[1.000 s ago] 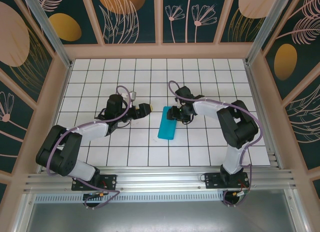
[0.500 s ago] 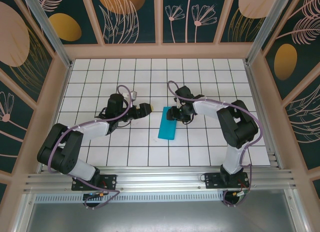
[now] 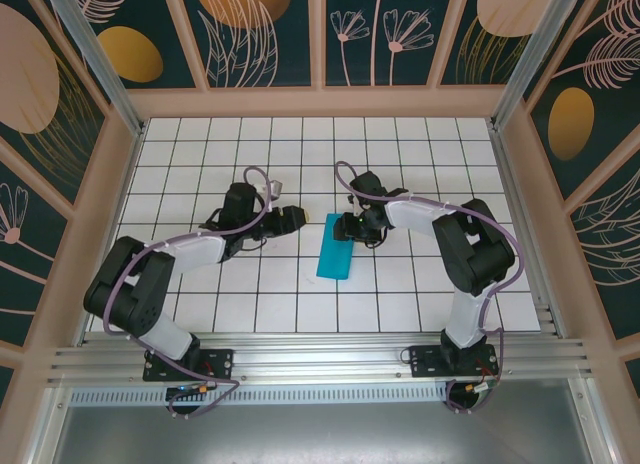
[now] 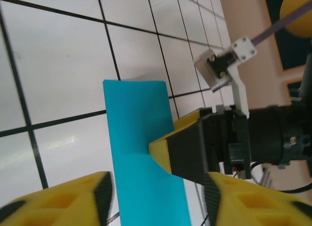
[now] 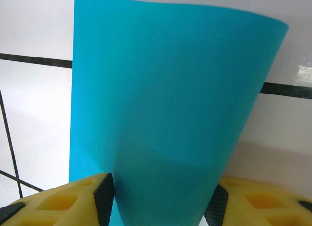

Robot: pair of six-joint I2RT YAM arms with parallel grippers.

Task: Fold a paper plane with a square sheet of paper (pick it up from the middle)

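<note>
The square sheet of paper point(image 3: 335, 249) is teal and bent over into a narrow strip about one tile wide, resting mid-table. My right gripper point(image 3: 348, 227) is part open around its far end. In the right wrist view the bowed sheet point(image 5: 165, 104) fills the gap between both pads of that gripper point(image 5: 161, 201). My left gripper point(image 3: 295, 220) hovers just left of the strip, apart from it, jaws open. In the left wrist view the sheet point(image 4: 139, 128) lies beyond the left gripper point(image 4: 158, 199), with the right gripper's finger point(image 4: 185, 148) pressed against its edge. The paper plane is out of view.
The white gridded table point(image 3: 300, 294) is ringed by a wooden frame, with an aluminium rail point(image 3: 515, 224) along the right side. Both arm bases sit at the near edge. Purple cables loop above each wrist.
My left gripper has moved right toward the paper and its jaws have narrowed. The right gripper and the paper have stayed put.
</note>
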